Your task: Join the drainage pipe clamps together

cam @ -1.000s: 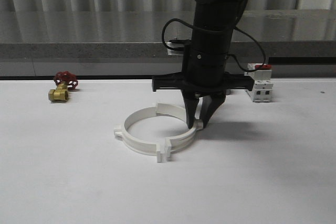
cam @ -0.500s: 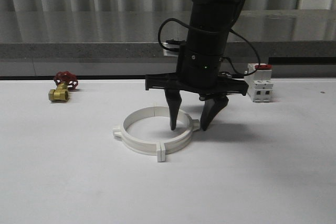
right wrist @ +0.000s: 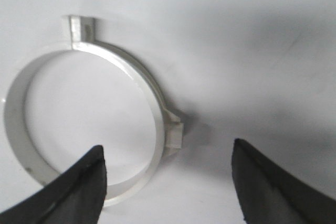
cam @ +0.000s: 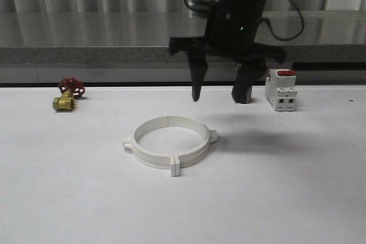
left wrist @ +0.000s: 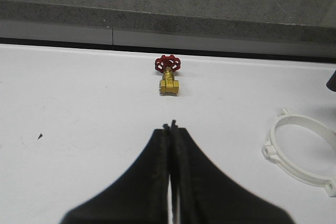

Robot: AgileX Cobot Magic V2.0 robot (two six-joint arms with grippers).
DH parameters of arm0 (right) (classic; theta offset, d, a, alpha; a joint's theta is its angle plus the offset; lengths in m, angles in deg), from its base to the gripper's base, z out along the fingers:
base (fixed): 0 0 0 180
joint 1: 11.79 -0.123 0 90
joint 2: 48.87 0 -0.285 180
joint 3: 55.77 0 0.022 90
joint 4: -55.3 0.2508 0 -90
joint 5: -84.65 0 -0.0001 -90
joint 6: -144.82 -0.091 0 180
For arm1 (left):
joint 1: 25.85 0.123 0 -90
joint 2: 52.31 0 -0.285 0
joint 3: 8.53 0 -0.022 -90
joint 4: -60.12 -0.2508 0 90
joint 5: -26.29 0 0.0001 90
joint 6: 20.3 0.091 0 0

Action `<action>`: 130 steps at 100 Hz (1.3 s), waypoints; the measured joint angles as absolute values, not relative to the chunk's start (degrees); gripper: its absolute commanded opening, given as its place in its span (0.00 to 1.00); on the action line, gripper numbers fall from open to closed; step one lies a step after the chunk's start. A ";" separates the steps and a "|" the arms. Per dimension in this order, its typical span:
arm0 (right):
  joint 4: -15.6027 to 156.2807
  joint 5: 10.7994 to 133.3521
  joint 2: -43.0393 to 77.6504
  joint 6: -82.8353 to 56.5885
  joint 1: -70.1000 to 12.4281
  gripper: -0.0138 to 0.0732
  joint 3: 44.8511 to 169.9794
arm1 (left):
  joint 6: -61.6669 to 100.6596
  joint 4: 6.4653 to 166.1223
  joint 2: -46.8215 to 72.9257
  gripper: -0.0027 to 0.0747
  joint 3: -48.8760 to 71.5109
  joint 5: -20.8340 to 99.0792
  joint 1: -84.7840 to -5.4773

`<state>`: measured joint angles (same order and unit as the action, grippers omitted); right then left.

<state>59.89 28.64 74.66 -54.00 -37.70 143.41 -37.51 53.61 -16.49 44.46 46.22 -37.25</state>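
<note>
I see the drainage pipe clamps joined as one ring mid-desk, R gripper spread wide above it, L gripper pressed together w/ nothing; joining looks done, next grasp the dark fitting by the breaker.

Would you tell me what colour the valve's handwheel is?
Red, on a brass body; the valve's handwheel shows best in the left wrist view.

Drainage pipe clamps: white plastic, smooth, slight sheen along the band. Counter: white, matt, smooth, a few faint marks. Gate valve: brass-coloured metal body, glossy; red handwheel, painted look. Breaker: white plastic casing, red top, smooth. Right hand: black fingers, matt, plastic-like. Left hand: black, matt, ribbed at the inner edges. Ledge behind: grey, speckled, stone-like.
</note>
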 measured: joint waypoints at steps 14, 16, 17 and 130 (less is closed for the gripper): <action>59.52 28.51 67.96 -52.07 -35.22 0.75 143.32 | -37.51 53.61 -16.49 0.01 44.46 46.22 -37.25; 59.21 28.51 67.21 -51.68 -34.76 0.75 143.20 | -37.51 53.61 -16.49 0.01 44.46 46.22 -37.25; 59.19 28.51 66.46 -51.59 -34.44 0.75 143.20 | -37.51 53.61 -16.49 0.01 44.46 46.22 -37.25; 48.37 32.71 -11.90 -50.32 -18.35 0.06 83.51 | -37.51 53.61 -16.49 0.01 44.46 46.22 -37.25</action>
